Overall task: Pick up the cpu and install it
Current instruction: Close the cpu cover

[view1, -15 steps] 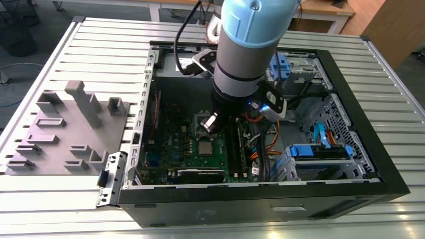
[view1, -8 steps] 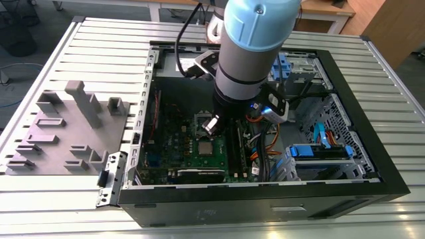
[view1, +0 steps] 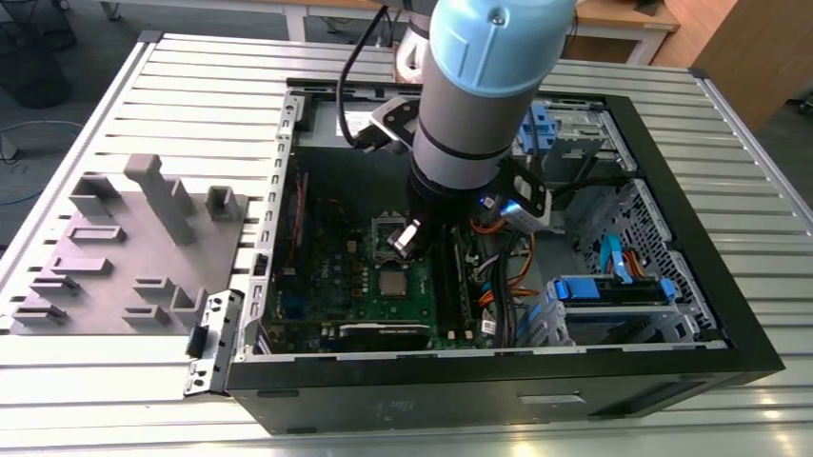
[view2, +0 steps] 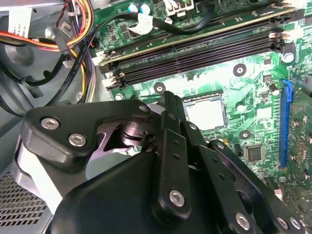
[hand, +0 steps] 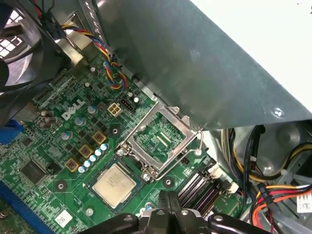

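The cpu lies flat on the green board with open room above it. Just beside it the socket frame stands raised on its hinge. On the other side run the memory slots. Cables crowd the case's drive side, and the case wall bounds the board at the exterior view's left.
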Controlling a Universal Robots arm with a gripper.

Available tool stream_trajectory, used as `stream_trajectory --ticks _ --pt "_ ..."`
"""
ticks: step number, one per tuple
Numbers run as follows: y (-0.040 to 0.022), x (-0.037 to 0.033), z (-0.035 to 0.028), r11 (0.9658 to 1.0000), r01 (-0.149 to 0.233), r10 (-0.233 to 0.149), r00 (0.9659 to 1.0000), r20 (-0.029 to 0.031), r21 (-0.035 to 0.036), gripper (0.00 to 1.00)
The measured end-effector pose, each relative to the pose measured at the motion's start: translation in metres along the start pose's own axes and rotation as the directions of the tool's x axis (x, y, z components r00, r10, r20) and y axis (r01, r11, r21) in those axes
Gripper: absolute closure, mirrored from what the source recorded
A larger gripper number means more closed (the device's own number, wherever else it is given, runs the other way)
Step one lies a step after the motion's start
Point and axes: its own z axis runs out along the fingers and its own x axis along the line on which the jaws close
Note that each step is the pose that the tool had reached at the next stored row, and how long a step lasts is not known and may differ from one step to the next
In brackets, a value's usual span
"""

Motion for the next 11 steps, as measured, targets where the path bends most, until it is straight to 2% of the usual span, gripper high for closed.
stream_trajectory --ticks 6,11 --pt "0.0014 -0.0013 0.0004 1.0 0.0 0.0 1.0 0.0004 -0.0006 0.89" --pt "0.0119 -0.0113 0.0033 1.0 0.0 0.0 1.0 0.0004 -0.0007 0.89"
